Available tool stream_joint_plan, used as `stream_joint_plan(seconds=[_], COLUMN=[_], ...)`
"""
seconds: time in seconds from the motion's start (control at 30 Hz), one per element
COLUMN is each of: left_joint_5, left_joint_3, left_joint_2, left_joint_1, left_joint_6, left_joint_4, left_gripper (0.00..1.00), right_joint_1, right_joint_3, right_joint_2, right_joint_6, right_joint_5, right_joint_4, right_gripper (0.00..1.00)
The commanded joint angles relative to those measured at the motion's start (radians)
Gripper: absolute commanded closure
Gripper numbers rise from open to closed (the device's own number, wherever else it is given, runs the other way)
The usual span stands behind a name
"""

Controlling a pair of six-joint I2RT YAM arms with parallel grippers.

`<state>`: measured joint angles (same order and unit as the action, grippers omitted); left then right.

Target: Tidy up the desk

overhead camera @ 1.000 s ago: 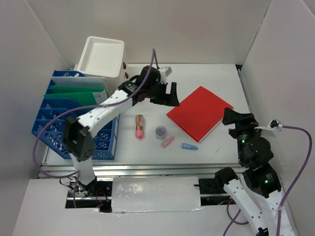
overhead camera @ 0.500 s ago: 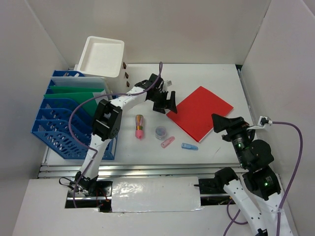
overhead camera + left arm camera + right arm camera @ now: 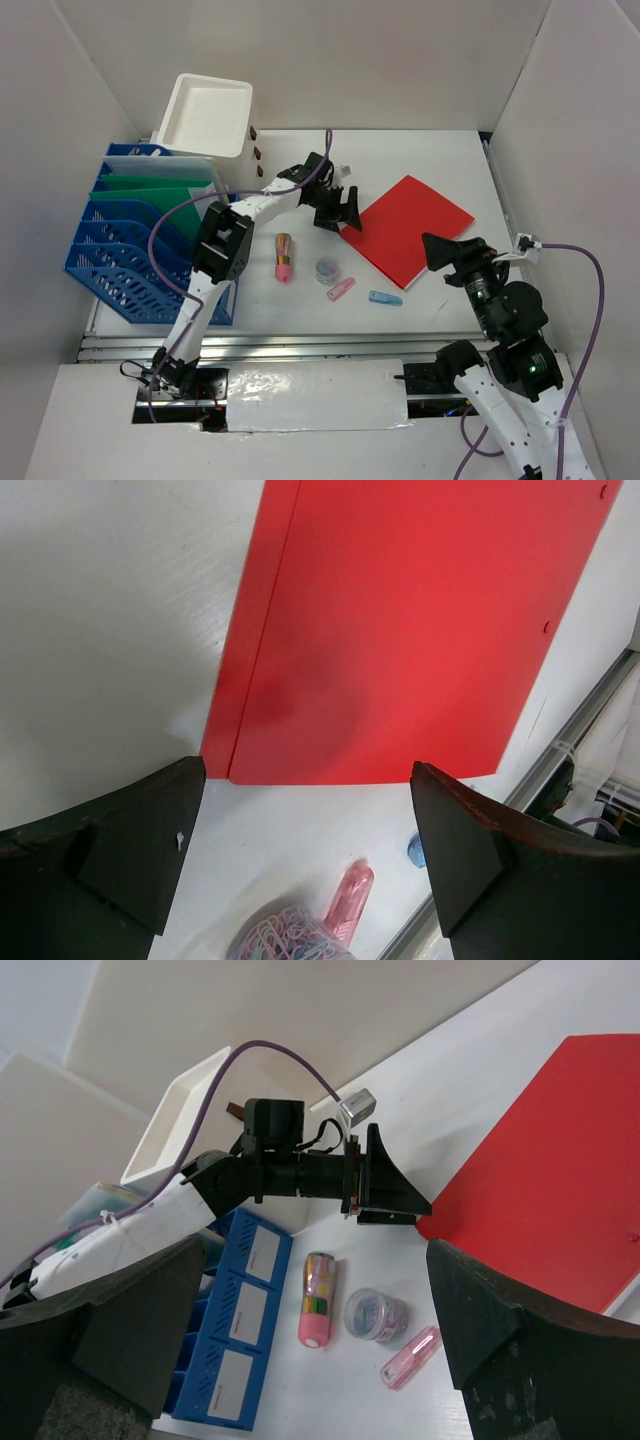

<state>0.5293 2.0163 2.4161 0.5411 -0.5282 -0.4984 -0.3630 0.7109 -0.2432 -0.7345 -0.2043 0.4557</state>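
The white desk (image 3: 430,160) holds a red folder (image 3: 407,228) lying flat right of centre. My left gripper (image 3: 345,213) is open and empty, low over the desk at the folder's left corner. In the left wrist view the folder (image 3: 400,630) lies just beyond the open left gripper (image 3: 310,850). My right gripper (image 3: 440,250) is open and empty, hovering by the folder's near right edge. In the right wrist view the right gripper (image 3: 315,1280) looks over the folder (image 3: 560,1170) and the left gripper (image 3: 385,1185).
A pink tube (image 3: 283,257), a jar of paper clips (image 3: 326,268), a small pink case (image 3: 341,289) and a small blue item (image 3: 384,298) lie at mid-desk. A blue file rack (image 3: 150,235) stands at left. A white open box (image 3: 208,115) with brown knobs stands at back left.
My left arm has folded and its gripper has dropped far down toward the folder's left corner. My right gripper has moved left toward the folder's near edge.
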Motion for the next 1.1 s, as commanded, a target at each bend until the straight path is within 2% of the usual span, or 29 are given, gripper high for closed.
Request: stream_joint_plan(seconds=[0.0,0.17,0.4,0.53,0.73,0.9,1.07], left_joint_5=[-0.008,-0.051,-0.199,-0.172,-0.095,-0.026,-0.025], left_joint_3=[0.024,-0.007,-0.038,0.019,-0.070,-0.074,-0.062], left_joint_2=[0.047,0.037,-0.012,0.031,0.017,0.014,0.014], left_joint_1=[-0.009,-0.009,-0.007,-0.009,-0.007,0.019,0.046], left_joint_6=[-0.006,-0.030,-0.056,-0.056,-0.085,-0.095,-0.104], left_joint_4=[0.014,0.035,0.034,-0.005,0.064,0.083,0.083], left_gripper=[0.02,0.02,0.02,0.03,0.05,0.07,0.09], right_joint_1=[0.002,0.001,0.002,0.002,0.003,0.004,0.002], right_joint_3=[-0.010,-0.028,-0.045,-0.045,-0.054,-0.065,-0.065], right_joint_2=[-0.002,-0.019,-0.022,-0.025,-0.038,-0.042,-0.038], right_joint_6=[0.023,0.017,0.004,0.004,0.001,-0.008,-0.009], right_joint_5=[0.000,0.008,-0.015,-0.017,-0.006,0.011,0.014], right_joint_4=[-0.071,-0.092,-0.101,-0.110,-0.120,-0.137,-0.137], right_gripper=[0.00,0.00,0.00,0.00,0.00,0.00,0.00])
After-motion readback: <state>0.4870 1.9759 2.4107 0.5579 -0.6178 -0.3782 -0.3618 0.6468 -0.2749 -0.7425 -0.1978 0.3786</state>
